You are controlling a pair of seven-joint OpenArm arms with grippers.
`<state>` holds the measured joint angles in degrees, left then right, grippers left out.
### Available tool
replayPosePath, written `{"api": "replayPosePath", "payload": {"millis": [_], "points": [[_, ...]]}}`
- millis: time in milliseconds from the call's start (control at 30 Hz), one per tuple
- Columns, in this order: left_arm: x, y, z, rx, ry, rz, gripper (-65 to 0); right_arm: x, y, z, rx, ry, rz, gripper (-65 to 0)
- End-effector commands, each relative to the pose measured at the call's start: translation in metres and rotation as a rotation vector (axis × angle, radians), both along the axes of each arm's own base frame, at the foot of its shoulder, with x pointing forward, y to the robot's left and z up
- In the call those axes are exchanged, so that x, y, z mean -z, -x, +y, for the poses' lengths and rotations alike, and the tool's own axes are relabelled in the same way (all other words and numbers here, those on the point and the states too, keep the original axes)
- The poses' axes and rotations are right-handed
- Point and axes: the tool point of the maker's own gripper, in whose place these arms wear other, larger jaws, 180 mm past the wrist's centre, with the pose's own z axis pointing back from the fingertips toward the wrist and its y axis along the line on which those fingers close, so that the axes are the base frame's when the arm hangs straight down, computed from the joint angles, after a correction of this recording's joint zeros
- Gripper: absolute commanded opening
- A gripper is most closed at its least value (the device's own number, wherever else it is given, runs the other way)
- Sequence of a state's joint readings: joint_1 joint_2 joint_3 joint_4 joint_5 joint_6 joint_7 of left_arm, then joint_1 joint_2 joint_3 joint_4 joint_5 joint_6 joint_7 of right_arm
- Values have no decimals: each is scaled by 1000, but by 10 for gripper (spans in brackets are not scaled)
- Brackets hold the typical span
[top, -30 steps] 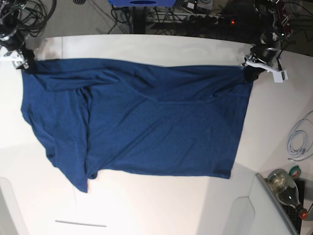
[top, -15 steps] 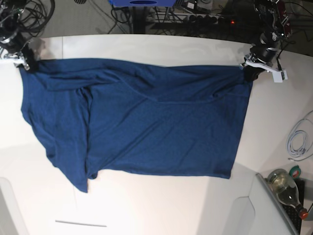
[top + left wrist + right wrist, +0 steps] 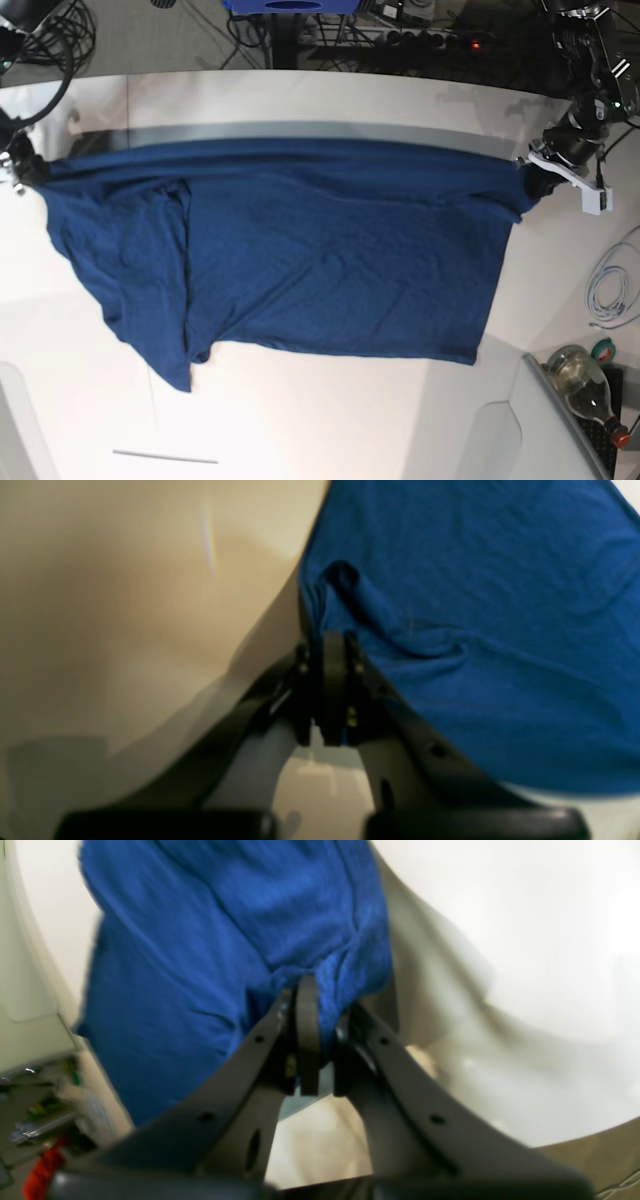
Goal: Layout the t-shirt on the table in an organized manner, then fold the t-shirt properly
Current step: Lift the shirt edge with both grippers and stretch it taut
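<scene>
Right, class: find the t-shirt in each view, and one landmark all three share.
Base: t-shirt spreads across the middle.
Left wrist: fills the right half, corner in the left claw.
Right wrist: fills the upper left, corner in the right claw.
Shared landmark: the white table.

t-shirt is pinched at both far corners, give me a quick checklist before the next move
1. Left gripper shut on the t-shirt corner: ok.
2. Right gripper shut on the opposite corner, fabric bunched between the pads: ok.
3. Far edge pulled taut between the two grips: ok, it runs nearly straight in the base view.
4. Shirt lying flat: not ok, the sleeve side near the right gripper has a folded-over flap and hangs uneven.
5. Shirt fully on the table: not ok, the far edge is lifted, only the near part lies on the white top.
6. Path clear of the cable and bottle: ok, both sit apart from the cloth.
</scene>
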<state>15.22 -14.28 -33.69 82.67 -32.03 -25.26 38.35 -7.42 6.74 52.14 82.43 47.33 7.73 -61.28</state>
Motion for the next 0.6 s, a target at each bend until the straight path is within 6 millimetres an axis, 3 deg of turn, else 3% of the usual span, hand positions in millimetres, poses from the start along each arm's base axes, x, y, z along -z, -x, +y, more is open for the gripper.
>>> {"api": "replayPosePath", "payload": {"millis": [0,100,233,400,567], "points": [[-15,-8,7,0,-27,-40,-650,-13,-9,-10,15,13,-27,-650],[-14,-4,6,4,-28,-30,-650,-13,-4,-11,26,-17,6,-650],[2,22,2,-1,-15,29,-650,-3,15,-15,49,7,35,-650],[25,45,-1,-29,23,96,-650,20,35,-9,44,-2,63,-650],[35,52,0,-43,37,122,-650,42,52,-7,-4,28,129,-650]]}}
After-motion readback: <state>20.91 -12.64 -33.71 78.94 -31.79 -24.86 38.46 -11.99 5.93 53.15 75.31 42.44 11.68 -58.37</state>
